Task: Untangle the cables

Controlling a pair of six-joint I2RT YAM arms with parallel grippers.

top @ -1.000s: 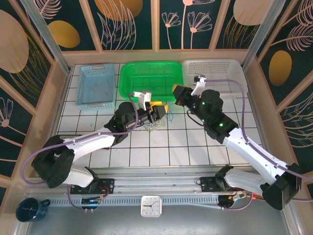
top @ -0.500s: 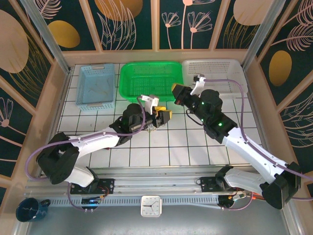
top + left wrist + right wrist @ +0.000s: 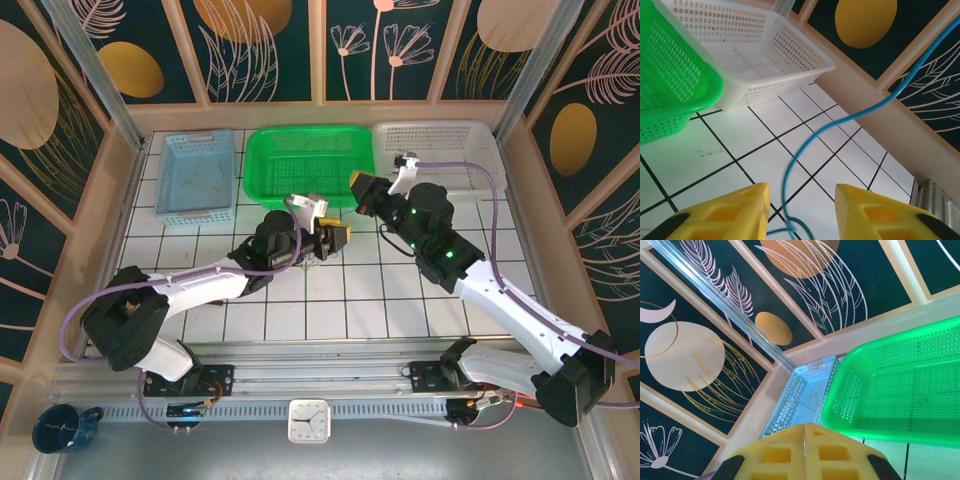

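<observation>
The cables (image 3: 314, 259) lie as a small pale tangle on the white tiles just below my left gripper (image 3: 334, 239). In the left wrist view a blue cable (image 3: 840, 125) comes down from the upper right, passes through the air and loops between the yellow fingers (image 3: 730, 212). My left gripper (image 3: 801, 205) is open, with a gap on both sides of that cable. My right gripper (image 3: 357, 186) hovers by the green basket's near right corner. Its fingers (image 3: 775, 455) are pressed together, so my right gripper (image 3: 805, 435) is shut, with nothing seen between them.
Three baskets line the back: a blue basket (image 3: 195, 175) (image 3: 805, 395) with a thin wire inside, a green basket (image 3: 308, 165) (image 3: 900, 385) (image 3: 670, 85) and a white basket (image 3: 440, 150) (image 3: 750, 55). A low tan wall (image 3: 880, 110) borders the tiles on the right.
My left gripper has shifted right, over the tangle, and its jaws have narrowed. The right arm has stayed where it was.
</observation>
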